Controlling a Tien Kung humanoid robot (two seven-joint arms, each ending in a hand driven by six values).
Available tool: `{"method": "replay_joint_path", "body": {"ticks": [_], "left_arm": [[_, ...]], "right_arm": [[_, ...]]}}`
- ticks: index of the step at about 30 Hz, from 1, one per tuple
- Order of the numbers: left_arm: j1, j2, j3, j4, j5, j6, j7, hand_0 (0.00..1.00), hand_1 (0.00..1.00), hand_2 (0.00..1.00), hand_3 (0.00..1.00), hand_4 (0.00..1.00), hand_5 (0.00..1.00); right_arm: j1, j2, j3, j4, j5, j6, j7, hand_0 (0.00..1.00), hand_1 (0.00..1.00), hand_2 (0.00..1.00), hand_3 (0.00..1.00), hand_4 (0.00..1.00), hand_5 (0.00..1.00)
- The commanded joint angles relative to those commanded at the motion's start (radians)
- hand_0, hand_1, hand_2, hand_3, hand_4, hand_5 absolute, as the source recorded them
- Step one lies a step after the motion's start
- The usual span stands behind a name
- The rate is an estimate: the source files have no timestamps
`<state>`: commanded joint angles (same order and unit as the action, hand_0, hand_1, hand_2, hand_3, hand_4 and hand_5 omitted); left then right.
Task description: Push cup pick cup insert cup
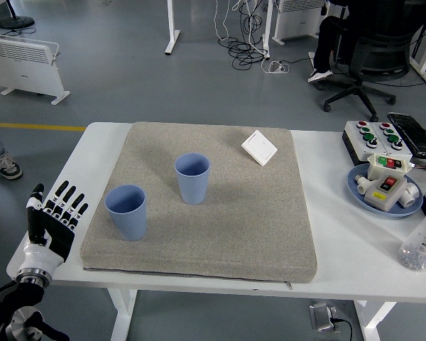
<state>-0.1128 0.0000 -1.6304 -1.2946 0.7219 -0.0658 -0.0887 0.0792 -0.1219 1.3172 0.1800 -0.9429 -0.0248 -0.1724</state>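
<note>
Two blue ribbed cups stand upright on a grey mat (pixel 270 227). One cup (pixel 126 212) is near the mat's left edge, the other cup (pixel 192 178) sits a little farther back and to the right. My left hand (pixel 55 215) is raised at the table's left edge, just left of the mat, fingers spread and holding nothing. It is a short way left of the nearer cup and not touching it. The right arm does not show.
A white square plate (pixel 259 147) lies on the mat's far right. At the table's right are a button box (pixel 375 136), a blue dish (pixel 356 188) holding a switch unit, a black device (pixel 412 131) and a red-capped bottle (pixel 424 241). A seated person (pixel 334 35) is behind.
</note>
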Motion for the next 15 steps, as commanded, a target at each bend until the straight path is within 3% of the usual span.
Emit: {"method": "replay_joint_path", "body": {"ticks": [3,5,6,11,12,15], "left_arm": [[0.014,0.0,0.004,-0.013,0.016,0.016,-0.02,0.91,0.903,0.946,0.874,0.655,0.998],[0.05,0.0,0.017,-0.042,0.072,0.052,-0.067,0.91,0.903,0.946,0.874,0.655,0.998],[0.057,0.0,0.019,-0.047,0.083,0.058,-0.076,0.758,0.783,0.819,0.772,0.647,0.998],[0.138,0.026,0.037,-0.098,0.173,0.096,-0.146,0.758,0.783,0.819,0.772,0.647,0.998],[0.152,0.032,0.043,-0.107,0.19,0.103,-0.161,0.62,0.668,0.661,0.651,0.637,0.998],[0.185,0.043,0.063,-0.125,0.244,0.111,-0.205,0.62,0.668,0.661,0.651,0.637,0.998]], "right_arm": [[0.0,-0.001,0.0,0.0,-0.001,0.0,0.0,0.755,0.629,0.65,0.56,0.079,0.464],[-0.002,-0.002,-0.001,0.0,-0.001,0.0,0.0,0.755,0.629,0.65,0.56,0.079,0.464],[-0.002,-0.002,-0.001,0.0,0.0,0.0,0.0,0.754,0.629,0.65,0.561,0.079,0.462],[-0.003,-0.003,0.0,0.0,-0.005,0.0,-0.001,0.754,0.629,0.65,0.561,0.079,0.462],[-0.004,-0.003,0.0,0.0,-0.006,0.0,-0.001,0.755,0.629,0.65,0.56,0.079,0.462],[-0.004,-0.004,0.0,0.0,-0.008,0.0,-0.001,0.755,0.629,0.65,0.56,0.079,0.462]]}}
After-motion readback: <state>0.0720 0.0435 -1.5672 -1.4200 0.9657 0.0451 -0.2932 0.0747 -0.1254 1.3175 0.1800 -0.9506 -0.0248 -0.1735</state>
